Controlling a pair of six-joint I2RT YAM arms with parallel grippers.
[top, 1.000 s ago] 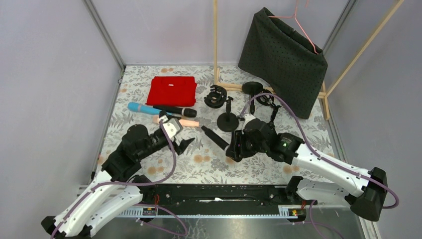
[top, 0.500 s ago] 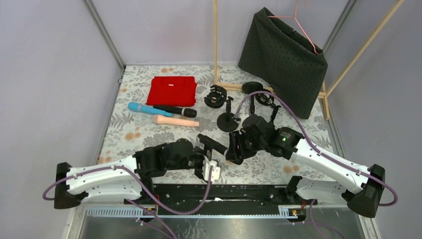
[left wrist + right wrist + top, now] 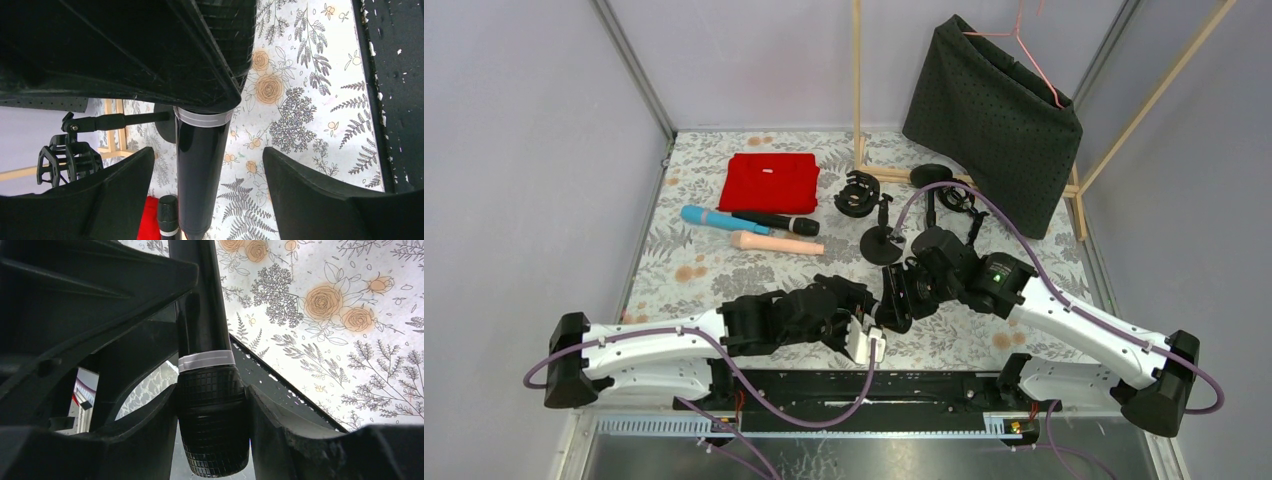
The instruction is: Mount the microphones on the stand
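Note:
My right gripper (image 3: 212, 432) is shut on the mesh head of a black microphone (image 3: 212, 415), and its handle points away from the wrist. My left gripper (image 3: 205, 200) is open and straddles that microphone's handle (image 3: 200, 170), with a gap on each side. In the top view the two grippers meet near the front middle, left gripper (image 3: 856, 300) and right gripper (image 3: 894, 295), and hide the held microphone. A light blue microphone (image 3: 709, 217), a second black microphone (image 3: 776, 223) and a peach-pink microphone (image 3: 776, 243) lie together on the cloth. A black stand (image 3: 882, 240) is just behind my right gripper.
A folded red cloth (image 3: 769, 182) lies at the back left. A loose shock mount (image 3: 856, 192) and another black stand (image 3: 936, 182) sit behind. A dark fabric on a pink hanger (image 3: 994, 120) hangs from a wooden frame (image 3: 859, 80) at the back right.
My left arm has swung from the microphones on the left across to the right gripper, and its jaws now straddle the held microphone. The right gripper lifted that microphone off the table.

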